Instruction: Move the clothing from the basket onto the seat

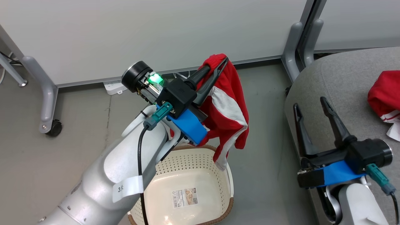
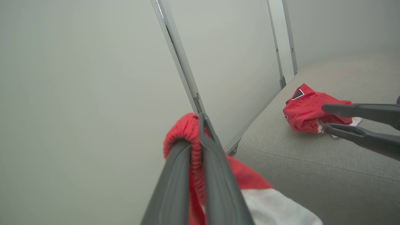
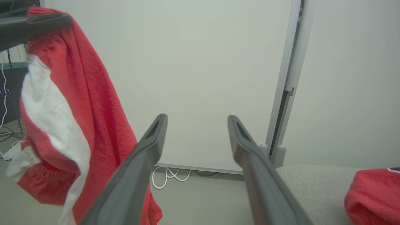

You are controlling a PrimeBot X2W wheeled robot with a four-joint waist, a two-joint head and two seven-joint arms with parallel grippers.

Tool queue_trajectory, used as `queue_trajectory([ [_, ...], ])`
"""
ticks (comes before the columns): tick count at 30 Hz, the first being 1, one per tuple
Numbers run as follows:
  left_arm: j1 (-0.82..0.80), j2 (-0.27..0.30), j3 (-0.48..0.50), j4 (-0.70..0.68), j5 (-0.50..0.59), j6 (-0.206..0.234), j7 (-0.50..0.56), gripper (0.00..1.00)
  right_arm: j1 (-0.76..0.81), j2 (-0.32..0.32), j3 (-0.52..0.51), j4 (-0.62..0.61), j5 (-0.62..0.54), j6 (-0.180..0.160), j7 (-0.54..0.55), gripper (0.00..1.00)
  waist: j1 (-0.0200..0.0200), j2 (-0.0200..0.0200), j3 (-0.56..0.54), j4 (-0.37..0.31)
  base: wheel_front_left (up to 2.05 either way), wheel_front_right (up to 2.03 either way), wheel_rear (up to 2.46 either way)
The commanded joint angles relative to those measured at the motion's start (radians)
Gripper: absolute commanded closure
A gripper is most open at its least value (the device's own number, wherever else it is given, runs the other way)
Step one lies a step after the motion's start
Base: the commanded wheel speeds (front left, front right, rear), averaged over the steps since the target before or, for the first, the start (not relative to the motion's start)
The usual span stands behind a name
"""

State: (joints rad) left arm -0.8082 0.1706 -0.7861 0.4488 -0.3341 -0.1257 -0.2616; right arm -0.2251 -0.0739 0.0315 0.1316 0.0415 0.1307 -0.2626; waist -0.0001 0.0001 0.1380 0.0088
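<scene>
the left gripper [image 1: 220,65] is closed tight on the red waistband of the second garment [image 1: 229,115]. this garment hangs free from the fingers, in the air above the far right part of the rim of the basket [image 1: 187,162]. its lower hem comes down about to that rim, and i cannot tell if it touches it. the right gripper [image 1: 309,103] has its jaws wide apart and holds nothing; it hovers over the edge of the seat [image 1: 337,78] that is nearest to the basket.

the first garment [image 1: 386,93] lies crumpled on the seat, well in from that edge, so i judge this half of the task as done. the bottom of the basket is bare around the label [image 1: 184,197], where i can see it; the left arm [image 1: 109,175] hides the left part of the inside. the second garment is out of the basket but not yet over the seat, because a strip of floor is between them. what is left, in my view, is to carry it across to the seat and let it go there. the task seems more than half finished.
</scene>
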Motion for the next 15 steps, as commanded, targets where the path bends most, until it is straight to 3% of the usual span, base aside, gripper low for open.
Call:
queue_trajectory([
  [1,-0.002,0.001,0.007,0.002,0.004,-0.007,-0.005,1.00,-0.013,-0.004,0.013,-0.008,0.003,0.000,-0.003,0.00,0.0001,-0.0001,-0.001,0.000,0.00,0.00,0.00],
  [15,-0.008,-0.002,0.002,-0.003,0.013,-0.005,-0.005,1.00,-0.097,-0.004,0.256,-0.011,0.029,0.000,-0.003,0.00,0.0001,-0.0001,0.018,0.004,0.00,0.00,0.00],
])
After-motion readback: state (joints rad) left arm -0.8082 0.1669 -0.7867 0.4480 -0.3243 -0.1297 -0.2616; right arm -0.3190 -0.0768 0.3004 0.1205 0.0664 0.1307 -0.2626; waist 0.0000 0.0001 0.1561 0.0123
